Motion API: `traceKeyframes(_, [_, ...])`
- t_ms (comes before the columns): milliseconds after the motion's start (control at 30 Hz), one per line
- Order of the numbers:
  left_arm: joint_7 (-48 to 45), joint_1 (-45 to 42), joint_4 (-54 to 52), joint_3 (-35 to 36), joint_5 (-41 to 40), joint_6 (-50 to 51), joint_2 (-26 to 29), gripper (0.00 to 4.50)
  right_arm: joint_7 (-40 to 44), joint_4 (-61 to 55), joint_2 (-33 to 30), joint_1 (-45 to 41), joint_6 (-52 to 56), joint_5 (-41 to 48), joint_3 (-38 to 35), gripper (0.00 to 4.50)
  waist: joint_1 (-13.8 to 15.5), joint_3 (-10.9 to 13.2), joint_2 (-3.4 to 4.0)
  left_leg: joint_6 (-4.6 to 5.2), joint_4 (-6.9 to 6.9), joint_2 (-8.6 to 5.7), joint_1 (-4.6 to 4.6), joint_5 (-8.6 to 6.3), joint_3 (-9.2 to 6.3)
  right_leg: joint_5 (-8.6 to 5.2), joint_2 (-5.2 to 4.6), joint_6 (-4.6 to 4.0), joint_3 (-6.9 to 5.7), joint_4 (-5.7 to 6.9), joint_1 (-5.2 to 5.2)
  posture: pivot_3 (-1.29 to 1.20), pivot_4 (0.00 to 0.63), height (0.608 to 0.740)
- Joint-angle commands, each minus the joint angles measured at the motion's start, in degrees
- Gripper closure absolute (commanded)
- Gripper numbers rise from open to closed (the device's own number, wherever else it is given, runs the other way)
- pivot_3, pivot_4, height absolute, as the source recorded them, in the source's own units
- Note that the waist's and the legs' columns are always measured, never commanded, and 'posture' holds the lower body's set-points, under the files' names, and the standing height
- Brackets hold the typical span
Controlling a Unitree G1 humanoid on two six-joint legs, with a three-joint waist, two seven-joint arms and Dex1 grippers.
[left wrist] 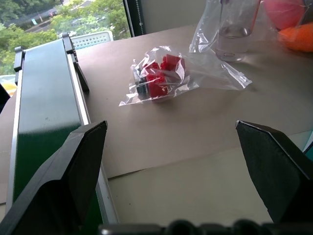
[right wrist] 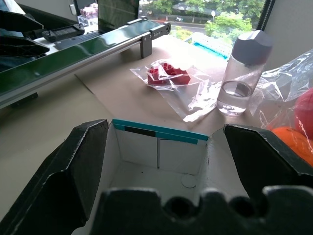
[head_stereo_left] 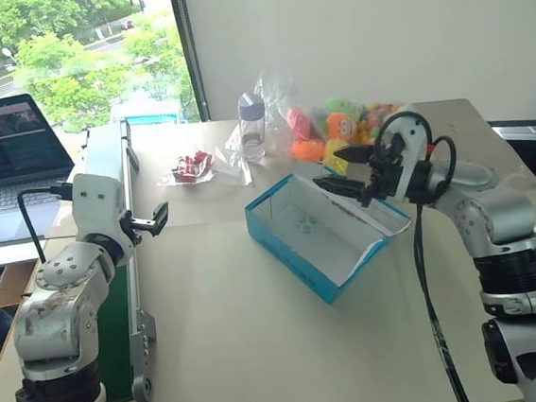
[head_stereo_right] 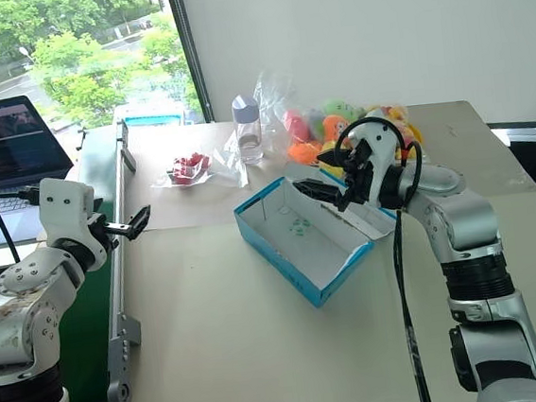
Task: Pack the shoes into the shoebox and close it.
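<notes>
While the shoebox (head_stereo_left: 324, 238) lies open at the centre of the frame on the beige surface (head_stereo_left: 264, 353), its white inside holding no shoes, the right end effector (head_stereo_left: 344, 170) hovers over its far right edge with fingers spread and nothing between them. At left of the frame, the left end effector (head_stereo_left: 148, 221) is likewise spread and empty beside the green conveyor (head_stereo_left: 110, 235).

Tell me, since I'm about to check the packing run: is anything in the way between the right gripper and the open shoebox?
Nothing visible is. The right gripper, open, hovers over the far end of the shoebox, whose white inside is open from above, and no shoes lie in it.
</notes>
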Motion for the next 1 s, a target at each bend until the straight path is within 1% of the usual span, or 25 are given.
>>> traceKeyframes(33, [1.5, -1.4, -1.6, 1.0, 0.1, 0.1, -0.3, 0.00, 0.1, -1.1, -0.3, -0.6, -0.2, 0.0, -0.8, 0.05, 0.0, 0.0, 0.00, 0.00, 0.00, 0.00, 0.00, 0.00, 0.00, 0.00, 0.00, 0.00, 0.00, 0.00, 0.00, 0.00, 0.150, 0.740])
traceKeyframes(133, [5.3, -2.2, -0.5, 2.5, 1.0, 0.4, -2.6, 0.00, 1.0, 0.1, -0.6, -1.3, -1.1, -0.6, -0.4, 0.05, 0.0, 0.0, 0.00, 0.00, 0.01, 0.00, 0.00, 0.00, 0.00, 0.02, 0.00, 0.03, 0.01, 0.01, 0.01, 0.00, 0.150, 0.740])
traceKeyframes(267, [10.4, -3.0, 1.3, 6.3, 2.9, 0.2, -3.6, 0.00, 1.3, 1.3, -0.1, -2.2, -2.0, -1.2, 0.0, 0.05, 0.0, 0.0, 0.00, 0.18, 0.02, 0.00, 0.00, 0.11, -0.01, 0.07, 0.00, 0.10, 0.00, 0.03, 0.01, 0.00, 0.150, 0.740])
traceKeyframes(400, [11.9, -3.9, 2.1, 8.4, 2.9, -0.3, -3.3, 0.00, 1.8, 1.8, 0.5, -2.6, -2.3, -1.4, 0.2, 0.05, -0.2, 0.0, 0.00, 0.17, 0.01, 0.01, 0.01, 0.13, -0.01, 0.08, 0.02, 0.08, 0.00, 0.05, -0.01, 0.00, 0.150, 0.740])
traceKeyframes(633, [13.3, -2.7, 0.7, 6.9, 3.2, 0.4, -5.0, 0.00, 3.7, 0.7, 1.1, -3.1, -1.4, -0.8, 0.3, 0.05, 0.0, 0.0, -0.01, 0.15, 0.02, -0.03, 0.01, 0.13, -0.01, 0.13, -0.03, -0.01, 0.00, 0.04, 0.01, 0.00, 0.150, 0.740])
traceKeyframes(733, [13.4, -1.6, 0.3, 5.7, 3.4, -0.7, -5.8, 0.00, 4.2, -0.2, 1.1, -2.8, -0.6, -0.4, 0.2, 0.05, 0.0, 0.0, -0.01, 0.15, 0.01, -0.03, 0.00, 0.12, -0.01, 0.27, -0.03, -0.22, 0.00, 0.04, 0.00, 0.00, 0.150, 0.740])
traceKeyframes(1000, [17.2, 2.0, -0.3, 3.4, 5.4, -2.2, -10.8, 0.00, 5.3, -5.9, 1.3, 0.6, 3.7, 2.7, 0.8, 0.05, 0.0, 0.0, -0.01, 0.14, 0.01, 0.00, 0.01, 0.12, -0.02, 0.28, -0.02, -0.26, -0.01, 0.06, -0.01, 0.00, 0.150, 0.740])
